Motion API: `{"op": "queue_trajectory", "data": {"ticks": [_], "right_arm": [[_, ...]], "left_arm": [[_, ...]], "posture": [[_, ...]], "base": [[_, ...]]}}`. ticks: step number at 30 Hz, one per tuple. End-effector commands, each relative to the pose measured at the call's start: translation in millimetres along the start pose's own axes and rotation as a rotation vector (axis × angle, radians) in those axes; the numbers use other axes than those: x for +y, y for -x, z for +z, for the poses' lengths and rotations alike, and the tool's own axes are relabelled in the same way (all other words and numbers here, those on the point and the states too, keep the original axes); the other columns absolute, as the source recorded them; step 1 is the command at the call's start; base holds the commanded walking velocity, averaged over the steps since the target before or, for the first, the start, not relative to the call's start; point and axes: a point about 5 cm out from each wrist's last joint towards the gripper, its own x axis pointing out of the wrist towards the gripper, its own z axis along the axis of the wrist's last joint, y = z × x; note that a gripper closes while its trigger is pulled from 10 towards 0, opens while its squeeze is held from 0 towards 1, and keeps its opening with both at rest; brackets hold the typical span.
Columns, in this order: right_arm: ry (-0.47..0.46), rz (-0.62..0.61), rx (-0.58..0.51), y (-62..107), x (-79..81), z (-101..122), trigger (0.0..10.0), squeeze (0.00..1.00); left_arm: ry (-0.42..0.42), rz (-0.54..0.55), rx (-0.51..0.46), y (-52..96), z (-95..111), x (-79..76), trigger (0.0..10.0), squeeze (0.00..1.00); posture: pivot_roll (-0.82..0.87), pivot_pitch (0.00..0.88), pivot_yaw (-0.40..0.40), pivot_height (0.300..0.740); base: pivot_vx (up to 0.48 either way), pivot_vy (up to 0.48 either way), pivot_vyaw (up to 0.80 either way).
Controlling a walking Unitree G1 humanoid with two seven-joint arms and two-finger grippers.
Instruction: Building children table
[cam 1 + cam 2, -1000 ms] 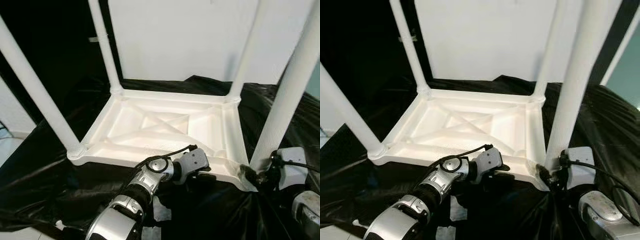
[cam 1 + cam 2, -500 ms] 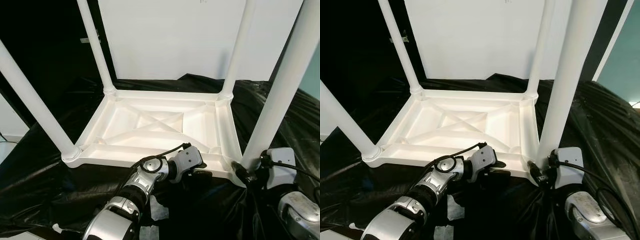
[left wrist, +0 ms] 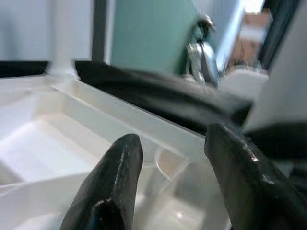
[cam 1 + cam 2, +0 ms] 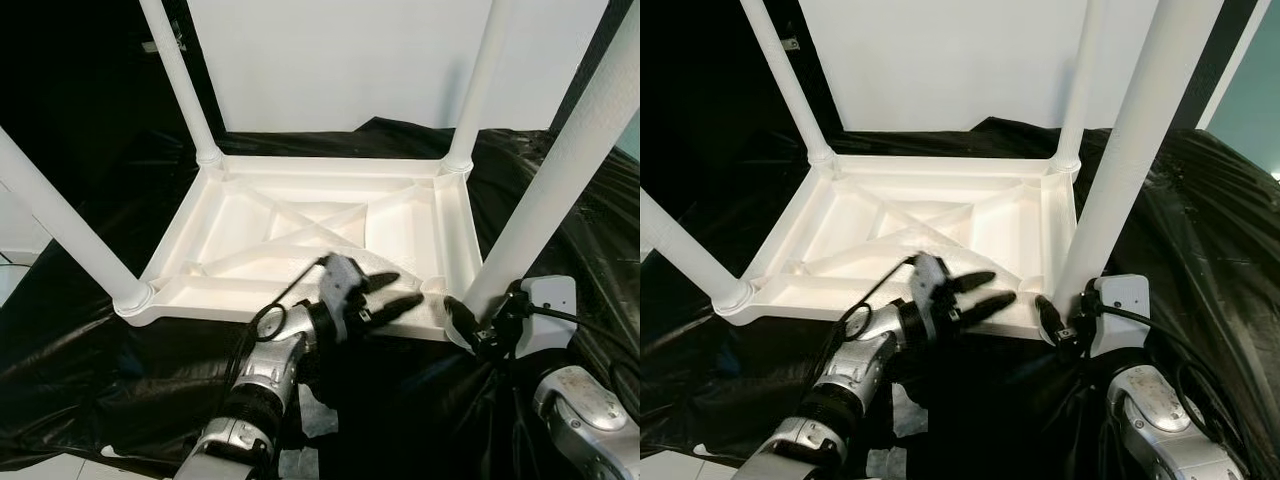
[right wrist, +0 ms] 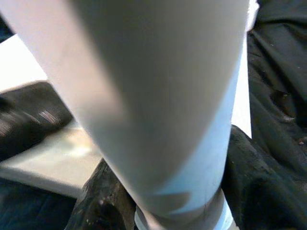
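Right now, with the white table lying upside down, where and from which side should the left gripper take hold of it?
Probably the near rim of the white table, approached from the robot's side. That edge is a thin, raised wall facing the robot, narrow enough for the spread fingers of the left gripper hovering above it. The right gripper sits at the near-right leg.

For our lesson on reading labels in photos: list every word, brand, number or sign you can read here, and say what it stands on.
None can be read: the upturned white table, its legs, the black sheet and the white wall panel bear no legible text.
Neither the left hand nor the right hand carries readable marks.
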Motion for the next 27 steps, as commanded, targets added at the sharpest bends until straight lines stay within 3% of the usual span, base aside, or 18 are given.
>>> {"op": "queue_trajectory", "data": {"ticks": [1, 5, 11, 15, 16, 21, 23, 25, 27], "right_arm": [[-0.016, -0.013, 0.131, 0.7, 1.0, -24.3, 10.0, 0.00], [-0.011, -0.039, 0.116, 1.9, -1.2, -22.3, 10.0, 0.00], [0.112, -0.131, 0.107, 8.6, -17.9, -24.4, 10.0, 0.00], [0.124, -0.162, 0.107, 10.1, -25.2, -23.9, 10.0, 0.00], [0.111, -0.183, 0.098, 10.5, -27.9, -22.5, 10.0, 0.00], [0.096, -0.198, 0.087, 10.7, -28.9, -21.4, 10.0, 0.00], [0.071, -0.245, 0.049, 10.5, -28.3, -21.1, 10.0, 0.00], [0.071, -0.245, 0.049, 10.5, -28.3, -21.1, 10.0, 0.00], [0.060, -0.307, 0.008, 9.0, -28.6, -23.1, 10.0, 0.00]], "left_arm": [[0.052, -0.100, -0.046, 3.4, 4.7, -5.4, 10.0, 0.00], [0.090, -0.049, -0.085, 4.8, 8.2, -2.6, 10.0, 0.00], [0.194, 0.155, -0.145, 10.6, 6.1, 6.5, 10.0, 0.00], [0.217, 0.237, -0.145, 15.5, 1.7, 7.3, 10.0, 0.00], [0.210, 0.287, -0.145, 18.9, 0.4, 8.1, 10.0, 0.00], [0.210, 0.334, -0.149, 22.3, 0.6, 9.1, 10.0, 0.00], [0.186, 0.450, -0.157, 30.3, 2.7, 15.0, 10.0, 0.00], [0.186, 0.450, -0.157, 30.3, 2.7, 15.0, 10.0, 0.00], [0.161, 0.582, -0.153, 40.0, 3.3, 23.3, 10.0, 0.00]], "posture": [[-0.17, 0.000, 0.058, 0.740], [-0.17, 0.000, 0.055, 0.740], [-0.17, 0.000, 0.054, 0.740], [-0.17, 0.000, 0.052, 0.740], [-0.17, 0.000, 0.051, 0.740], [-0.17, 0.000, 0.050, 0.740], [-0.15, 0.000, 0.054, 0.740], [-0.15, 0.000, 0.054, 0.740], [-0.15, 0.000, 0.059, 0.740]], "base": [[0.000, 0.000, 0.00], [0.000, 0.000, 0.00], [0.000, 0.000, 0.00], [0.000, 0.000, 0.00], [0.000, 0.000, 0.00], [0.000, 0.000, 0.00], [0.000, 0.000, 0.00], [0.000, 0.000, 0.00], [0.000, 0.000, 0.00]]}}
